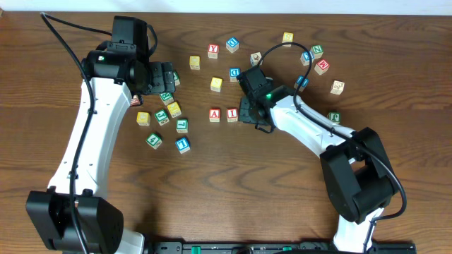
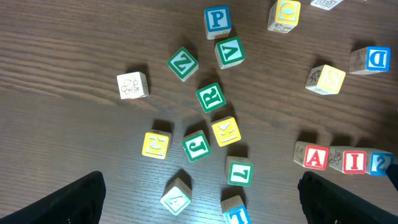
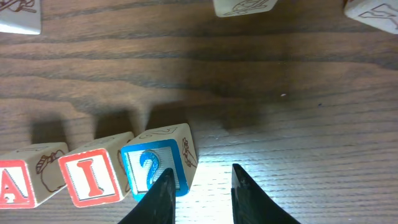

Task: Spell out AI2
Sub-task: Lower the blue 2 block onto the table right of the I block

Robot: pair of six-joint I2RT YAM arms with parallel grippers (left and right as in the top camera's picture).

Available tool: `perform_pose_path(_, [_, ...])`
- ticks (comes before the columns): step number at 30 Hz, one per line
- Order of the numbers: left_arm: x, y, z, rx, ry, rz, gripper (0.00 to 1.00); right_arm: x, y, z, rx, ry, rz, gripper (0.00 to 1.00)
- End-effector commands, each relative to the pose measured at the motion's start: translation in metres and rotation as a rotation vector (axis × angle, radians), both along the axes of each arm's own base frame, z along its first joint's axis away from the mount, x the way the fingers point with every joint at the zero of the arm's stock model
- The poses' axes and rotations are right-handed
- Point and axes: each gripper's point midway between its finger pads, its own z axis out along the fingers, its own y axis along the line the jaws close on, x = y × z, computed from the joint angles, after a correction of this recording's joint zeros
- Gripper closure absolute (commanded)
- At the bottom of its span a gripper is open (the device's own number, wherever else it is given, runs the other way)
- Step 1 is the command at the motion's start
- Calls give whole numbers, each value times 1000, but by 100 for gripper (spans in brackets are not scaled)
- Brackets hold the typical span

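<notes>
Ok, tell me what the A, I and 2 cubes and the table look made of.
A cube, I cube, 2 cube: likely wood, with pale bare sides and matte printed red or blue frames. Table: dark wood grain, maybe laminate, with a slight sheen.

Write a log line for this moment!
blocks: A, I, 2 in a row | right claw: beside 2, empty | left claw: open, empty

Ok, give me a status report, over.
Left gripper wide open, empty. Right gripper open, empty, beside the 2. A, I, 2 in a row. Nothing in the way.
</notes>
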Motion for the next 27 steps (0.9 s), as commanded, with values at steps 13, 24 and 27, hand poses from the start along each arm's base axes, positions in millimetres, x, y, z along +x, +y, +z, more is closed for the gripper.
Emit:
perform_pose_path(13, [3, 4, 11, 11, -29, 5, 2, -2, 5, -4, 17, -2, -20, 75])
perform_pose_path(24, [3, 4, 11, 11, -29, 5, 2, -2, 5, -4, 20, 1, -26, 75])
perform_pose_path(27, [3, 4, 11, 11, -29, 5, 2, -3, 6, -4, 26, 4, -23, 76])
